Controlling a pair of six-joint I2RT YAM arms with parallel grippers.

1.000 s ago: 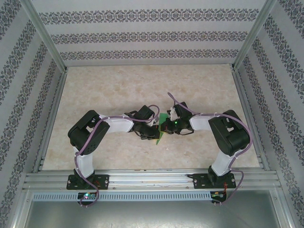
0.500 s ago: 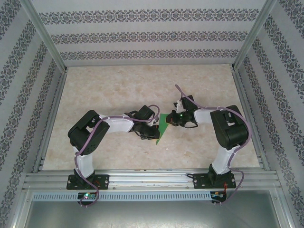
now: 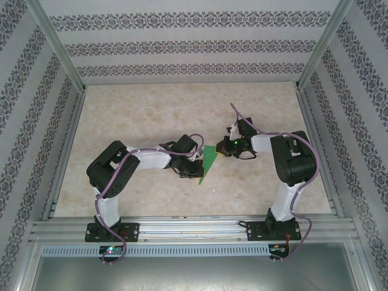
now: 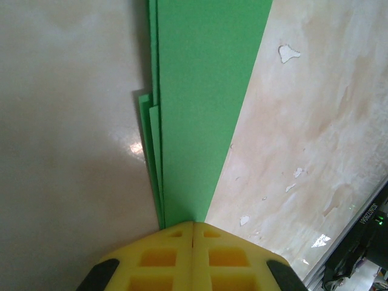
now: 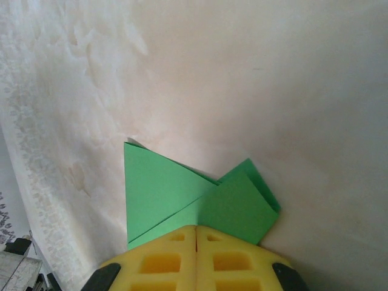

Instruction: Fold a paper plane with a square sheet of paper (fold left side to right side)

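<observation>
- The folded green paper (image 3: 209,162) lies near the middle of the pale marbled surface (image 3: 151,115), between the ends of the two arms.
- From above, the folded green paper is a narrow wedge. Its point is toward the near edge and its wider end is toward the far wall (image 3: 182,45).
- The left arm (image 3: 145,159) reaches in from the left, and its end is at the left edge of the paper.
- In the left wrist view the left jaws are pressed fully together, with no gap between the yellow pads (image 4: 163,260).
- The tips of these pads meet the narrow end of the paper (image 4: 206,91), which runs away from them as a long strip. Several layers show along its left side.
- It is not possible to tell if the paper is pinched between the pads or only lies under their tips.
- The right arm (image 3: 291,160) bends in from the right, and its end is just beside the far right corner of the paper.
- The right jaws are also clenched, the two yellow pads (image 5: 163,264) touching each other.
- In the right wrist view the paper (image 5: 170,194) lies flat just in front of these pads, with one triangular flap and a smaller flap folded over it.
</observation>
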